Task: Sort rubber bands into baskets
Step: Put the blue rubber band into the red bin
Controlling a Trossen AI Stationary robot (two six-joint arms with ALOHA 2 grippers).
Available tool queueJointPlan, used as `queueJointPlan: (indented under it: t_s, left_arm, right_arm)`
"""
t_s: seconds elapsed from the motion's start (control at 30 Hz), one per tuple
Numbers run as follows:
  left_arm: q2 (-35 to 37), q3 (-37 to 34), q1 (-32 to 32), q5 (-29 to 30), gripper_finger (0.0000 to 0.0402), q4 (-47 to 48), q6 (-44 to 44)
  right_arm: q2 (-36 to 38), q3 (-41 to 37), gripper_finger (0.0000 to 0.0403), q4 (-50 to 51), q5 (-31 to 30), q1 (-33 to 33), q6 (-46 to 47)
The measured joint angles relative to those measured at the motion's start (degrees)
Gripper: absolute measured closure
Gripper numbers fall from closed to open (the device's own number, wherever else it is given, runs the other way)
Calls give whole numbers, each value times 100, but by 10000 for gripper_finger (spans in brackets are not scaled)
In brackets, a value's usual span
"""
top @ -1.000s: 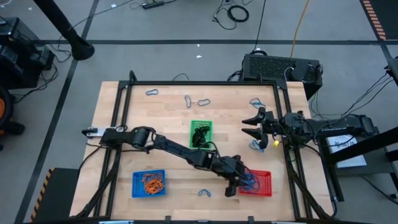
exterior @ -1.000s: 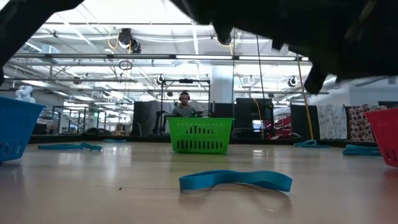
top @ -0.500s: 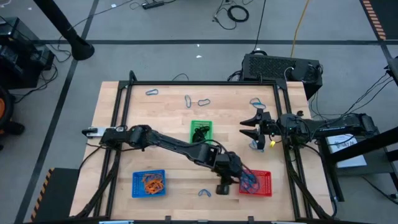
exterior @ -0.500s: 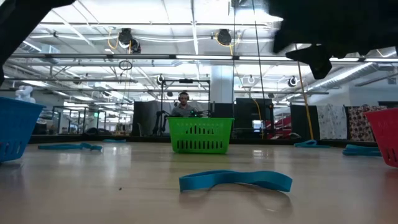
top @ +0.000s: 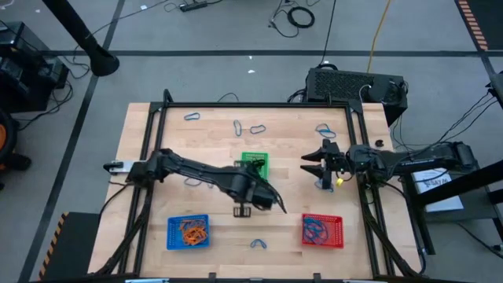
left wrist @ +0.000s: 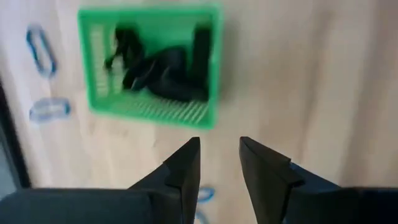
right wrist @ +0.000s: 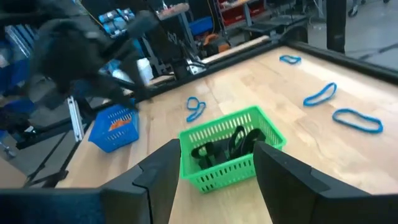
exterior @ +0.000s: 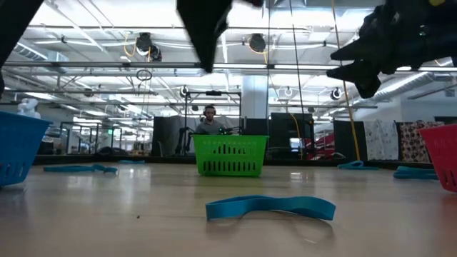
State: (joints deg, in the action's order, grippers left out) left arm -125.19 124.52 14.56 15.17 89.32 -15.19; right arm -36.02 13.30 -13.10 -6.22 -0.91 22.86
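My left gripper is open and empty above the middle of the table, just near of the green basket, which holds black rubber bands. Its fingers show apart in the left wrist view. My right gripper is open and empty, level above the table to the right of the green basket. The red basket holds blue bands. The blue basket holds orange bands. A loose blue band lies flat near the table's near edge.
Several loose blue bands lie near the far edge and one lies under my right gripper. A black metal frame borders the work area. A person sits in the room far behind the table.
My left gripper has gone from beside the red basket toward the table's left and far side and risen, and is now near the green basket. The blue bands stay in the red basket.
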Motion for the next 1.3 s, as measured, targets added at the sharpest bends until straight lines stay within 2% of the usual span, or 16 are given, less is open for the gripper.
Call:
queueJointPlan:
  t_s: [0.17,0.33,0.47,0.6,0.77,0.97,1.17,1.3]
  left_arm:
    - [470,-1380,-392,-165,281,39,-45]
    - [989,-3102,-849,-575,281,-234,492]
    - [1333,-4267,-1169,-636,281,-860,821]
    - [1391,-5023,-1382,-795,281,-1633,1181]
    - [1340,-5466,-1532,-882,281,-1873,1260]
    - [1342,-5589,-1529,-1207,281,-2144,1299]
    - [1347,-5620,-1529,-1248,281,-2287,1299]
    - [1347,-5622,-1529,-1240,311,-2302,1341]
  right_arm:
    - [-211,0,206,-8,26,-2,169]
    - [-310,0,206,-24,26,-1,198]
    - [-310,0,206,-65,24,0,170]
    - [-314,0,206,-107,24,0,147]
    - [-316,0,206,-125,25,0,137]
    - [-319,0,206,-175,24,0,71]
    - [-319,0,206,-175,25,0,71]
    - [-319,0,206,-181,24,0,53]
